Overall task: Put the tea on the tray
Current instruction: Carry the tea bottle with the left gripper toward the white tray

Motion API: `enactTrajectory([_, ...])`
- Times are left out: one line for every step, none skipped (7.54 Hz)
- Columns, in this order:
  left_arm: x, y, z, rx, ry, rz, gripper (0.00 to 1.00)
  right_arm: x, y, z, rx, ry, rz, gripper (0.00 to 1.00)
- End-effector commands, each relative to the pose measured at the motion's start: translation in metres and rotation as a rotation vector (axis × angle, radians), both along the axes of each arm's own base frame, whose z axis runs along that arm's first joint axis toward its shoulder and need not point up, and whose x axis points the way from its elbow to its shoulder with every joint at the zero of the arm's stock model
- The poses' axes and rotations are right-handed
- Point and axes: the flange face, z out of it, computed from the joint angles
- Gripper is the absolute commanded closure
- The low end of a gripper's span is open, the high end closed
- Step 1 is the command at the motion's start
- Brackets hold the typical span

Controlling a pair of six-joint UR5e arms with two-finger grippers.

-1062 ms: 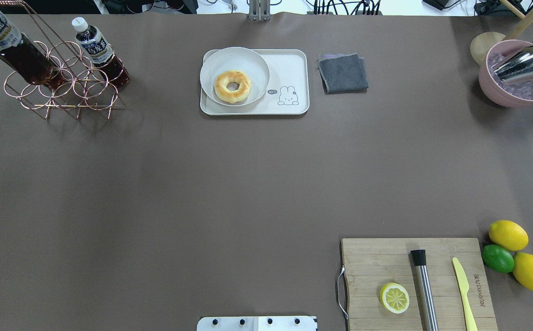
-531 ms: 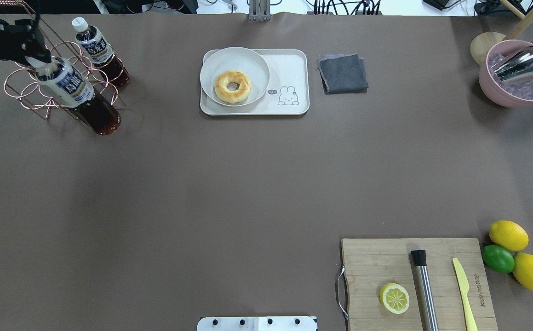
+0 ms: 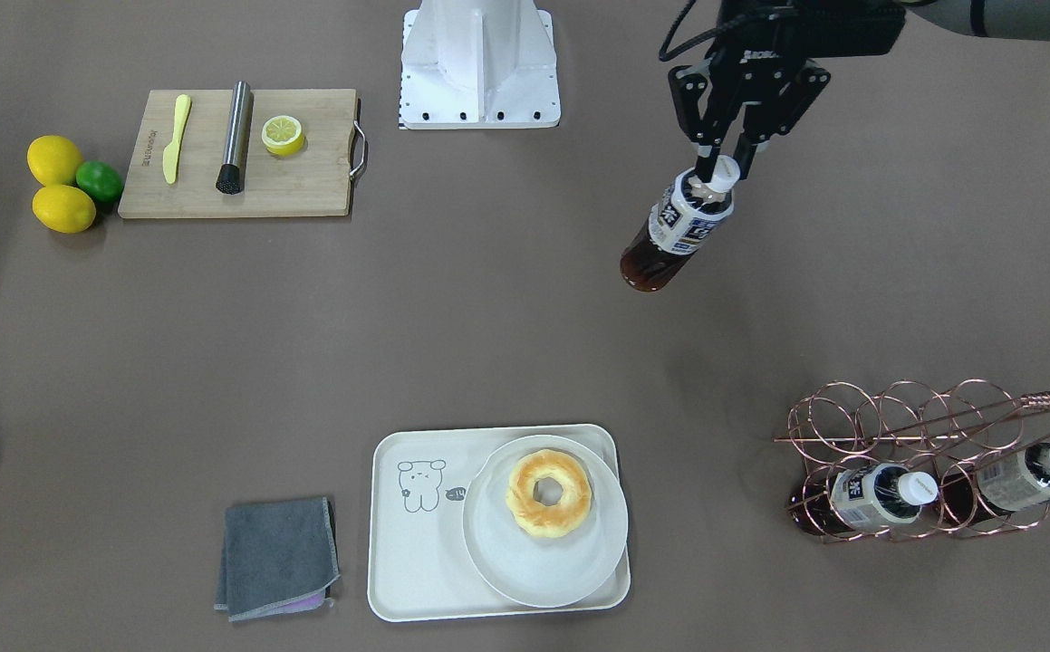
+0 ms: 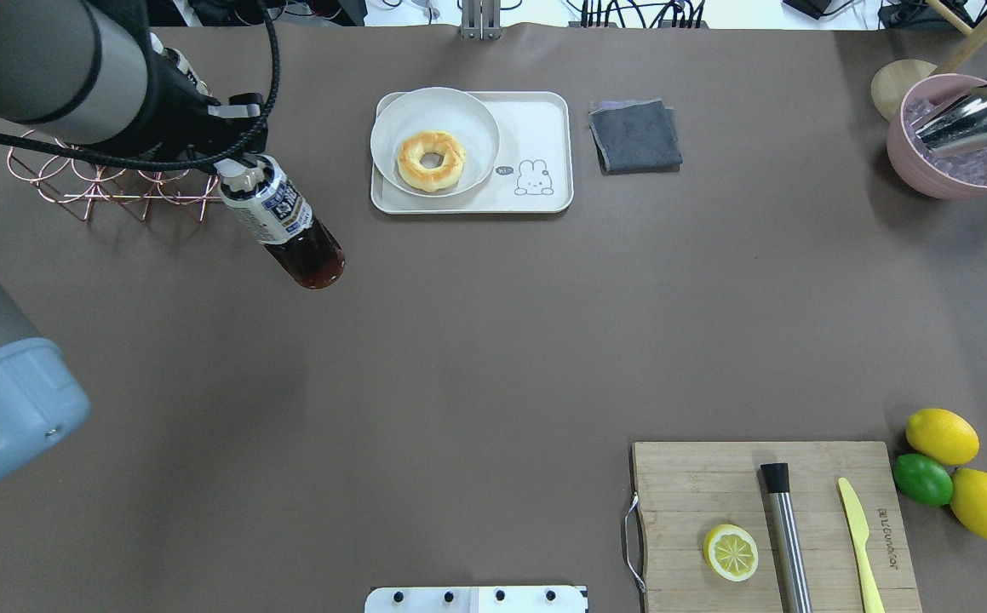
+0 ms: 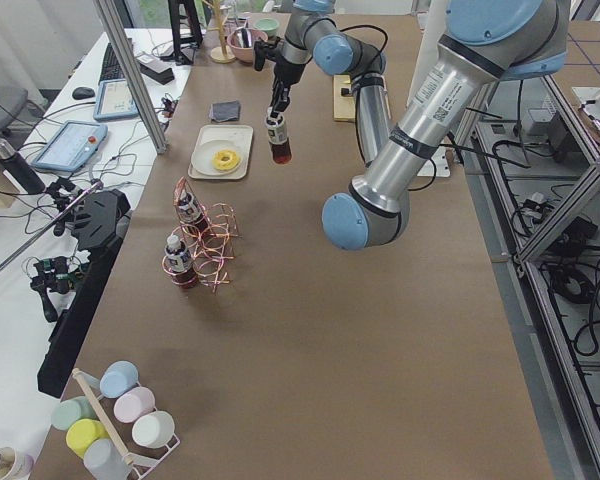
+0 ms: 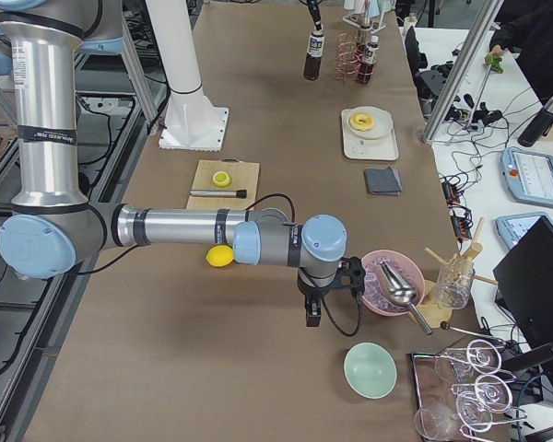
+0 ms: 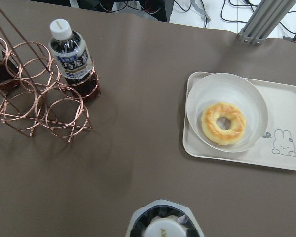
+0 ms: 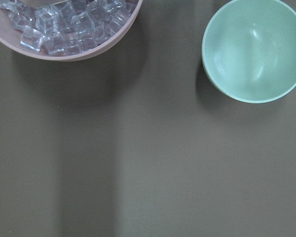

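Both fingers of the left gripper [image 3: 717,167] are closed on the white screw cap of the tea [image 3: 679,226], a small clear plastic bottle of dark reddish-brown liquid with a white and dark-blue wrap label. The bottle hangs at a slant from the jaws, cap uppermost, and in the side views its base looks clear of the brown table [image 4: 493,340].

Seen from overhead, the tea is between a copper wire bottle rack [image 4: 110,183] and the cream-white rounded-rectangle plastic tray [image 4: 536,128], nearer the rack and touching neither. The left wrist camera looks down past the cap, with the rack on one side and the tray on the other. A round white plate [image 3: 543,570] carrying a golden ring doughnut [image 3: 549,493] fills one half of the tray; the half with the small line drawing is bare. Two more bottles of the same kind [image 3: 860,498] stand in the rack.

The right gripper [image 6: 311,318] shows only in the side view from the robot's right, low over the table just beside a pink bowl of ice cubes [image 6: 392,281]; its jaws are wide apart.
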Motion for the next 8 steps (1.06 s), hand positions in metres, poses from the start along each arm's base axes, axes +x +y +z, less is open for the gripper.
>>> enactTrajectory([0.051,0.011,-0.036,-0.023,0.016,-0.004,1.0,0.002,0.002,-0.004,0.005,-0.014,0.006,0.0])
enactTrajectory([0.095,0.038,-0.049,-0.013,0.011,-0.015,1.0,0.005,0.003,-0.003,0.004,-0.019,0.012,0.0])
enactTrajectory([0.125,0.058,-0.068,-0.019,0.005,-0.025,1.0,0.008,0.005,-0.002,0.003,-0.019,0.018,0.0])
enactTrajectory([0.15,0.069,-0.082,-0.007,-0.028,-0.031,1.0,0.008,0.007,-0.001,0.0,-0.021,0.02,0.0])
enactTrajectory([0.174,0.072,-0.088,0.014,-0.068,-0.039,1.0,0.009,0.01,-0.001,0.001,-0.021,0.023,0.0])
enactTrajectory([0.187,0.065,-0.082,0.018,-0.102,-0.053,1.0,0.01,0.016,-0.002,0.001,-0.021,0.024,0.0])
enactTrajectory([0.196,0.06,-0.077,0.018,-0.109,-0.056,1.0,0.01,0.019,-0.002,0.001,-0.022,0.024,0.0])
enactTrajectory([0.206,0.058,-0.076,0.032,-0.063,-0.056,1.0,0.009,0.021,-0.001,-0.002,-0.028,0.024,0.0])
